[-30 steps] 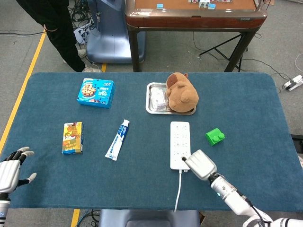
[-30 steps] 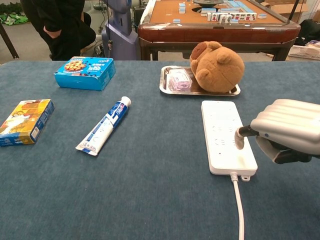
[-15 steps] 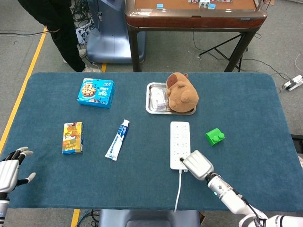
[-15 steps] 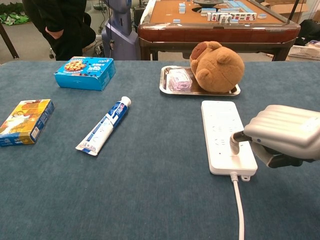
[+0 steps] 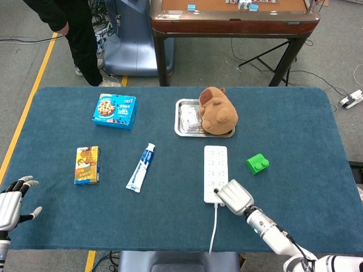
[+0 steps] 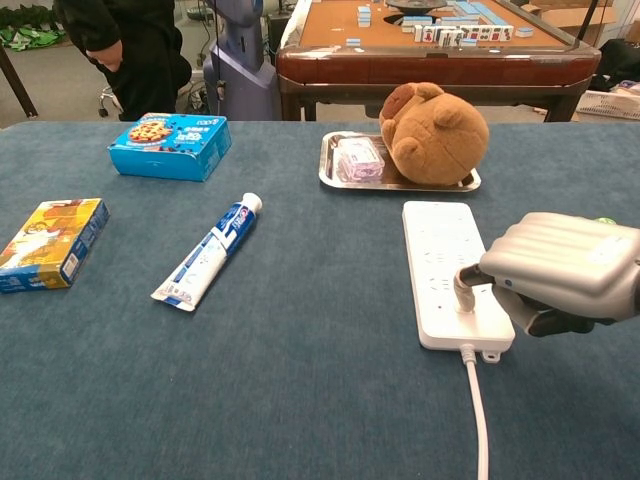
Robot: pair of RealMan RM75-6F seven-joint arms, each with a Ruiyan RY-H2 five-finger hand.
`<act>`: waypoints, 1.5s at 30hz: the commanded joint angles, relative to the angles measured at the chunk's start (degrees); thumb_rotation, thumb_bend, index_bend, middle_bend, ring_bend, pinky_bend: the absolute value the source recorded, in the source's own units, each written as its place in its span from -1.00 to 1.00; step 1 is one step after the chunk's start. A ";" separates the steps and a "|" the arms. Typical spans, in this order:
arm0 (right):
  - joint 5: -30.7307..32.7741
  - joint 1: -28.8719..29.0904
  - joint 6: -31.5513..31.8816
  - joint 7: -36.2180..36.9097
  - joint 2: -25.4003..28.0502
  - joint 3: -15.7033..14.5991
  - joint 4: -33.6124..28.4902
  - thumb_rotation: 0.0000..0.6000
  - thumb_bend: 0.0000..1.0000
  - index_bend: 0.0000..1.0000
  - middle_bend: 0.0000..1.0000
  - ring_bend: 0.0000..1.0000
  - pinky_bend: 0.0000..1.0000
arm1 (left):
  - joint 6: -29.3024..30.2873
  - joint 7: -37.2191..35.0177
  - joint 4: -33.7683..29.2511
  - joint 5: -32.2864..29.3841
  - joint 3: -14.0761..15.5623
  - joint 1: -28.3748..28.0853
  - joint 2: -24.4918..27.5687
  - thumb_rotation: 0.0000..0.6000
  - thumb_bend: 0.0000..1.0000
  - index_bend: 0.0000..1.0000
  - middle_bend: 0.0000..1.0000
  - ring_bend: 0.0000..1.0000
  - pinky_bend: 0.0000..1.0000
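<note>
So the right robot hand (image 6: pixel 560 275) is parked at the near end of the white power strip (image 6: pixel 447 268), fingers curled in with one fingertip (image 6: pixel 463 281) pressed down on the strip's surface close to where the cable (image 6: pixel 476 410) comes out. It isn't gripping anything as far as I can tell, just poking, which makes sense if the point is to hit a switch or socket there rather than lift the strip. The strip itself lies flat on the blue bench (image 5: pixel 295 119), lengthwise toward the robot, with its cord trailing off the near edge, so that end is the easiest bit to reach.

The left robot hand (image 5: pixel 12 201) sits way off at the near left corner of the bench, fingers spread, holding nothing. Only the head view shows it, and it's well apart from everything.

Other stuff: a metal tray (image 6: pixel 330 165) just beyond the strip, with a brown plush toy (image 6: pixel 435 135) lying half on it and a small wrapped packet (image 6: pixel 357 158) beside the plush. A green block (image 5: pixel 257 164) sits to the right of the strip. Further left there's a toothpaste tube (image 6: pixel 205 252), a blue cookie box (image 6: pixel 170 145) and a yellow box (image 6: pixel 50 242), all spaced out flat, none touching.
</note>
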 commanded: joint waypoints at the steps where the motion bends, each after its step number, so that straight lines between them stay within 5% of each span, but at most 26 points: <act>1: 0.59 0.29 0.03 -0.34 -0.18 -0.18 0.22 1.00 1.00 -0.30 1.00 1.00 1.00 | -0.01 0.00 0.00 -0.04 -0.01 0.00 0.02 1.00 -0.60 -0.27 -0.56 -0.50 -0.11; 16: 1.80 1.45 0.67 -0.49 -0.69 -1.07 0.39 1.00 1.00 -0.30 1.00 1.00 1.00 | -0.13 -0.03 -0.04 -0.08 0.06 0.00 0.10 1.00 -0.60 -0.27 -0.56 -0.50 -0.11; 29: -5.54 -0.91 7.83 2.81 3.98 -2.33 -4.13 1.00 1.00 -0.30 1.00 1.00 1.00 | -0.29 0.45 0.03 -0.15 0.14 -0.09 -0.10 1.00 -0.60 -0.27 -0.56 -0.50 -0.11; 32: -9.13 -2.76 11.33 5.26 6.07 -3.32 -4.71 1.00 0.90 -0.30 0.83 0.97 1.00 | -0.28 0.56 0.04 -0.12 0.13 -0.13 -0.16 1.00 -0.60 -0.27 -0.56 -0.50 -0.11; 35: -12.06 -5.17 15.44 8.10 8.43 -4.23 -4.77 1.00 0.50 -0.30 0.44 0.68 0.97 | 0.03 0.45 0.01 0.33 0.21 -0.06 -0.23 1.00 -0.60 -0.27 -0.56 -0.50 -0.11; 40: -16.19 -10.39 24.32 12.71 11.01 -5.12 -2.81 1.00 -0.08 -0.30 -0.08 0.06 0.39 | 1.09 0.04 0.21 1.85 0.38 0.09 -0.54 1.00 -0.60 -0.28 -0.56 -0.50 -0.11; 45: -18.04 -16.14 33.50 19.11 11.85 -4.78 1.23 1.00 -0.25 -0.30 -0.25 -0.23 -0.13 | 2.63 -0.96 0.91 3.97 0.55 0.34 -1.11 1.00 -0.60 -0.29 -0.55 -0.50 -0.08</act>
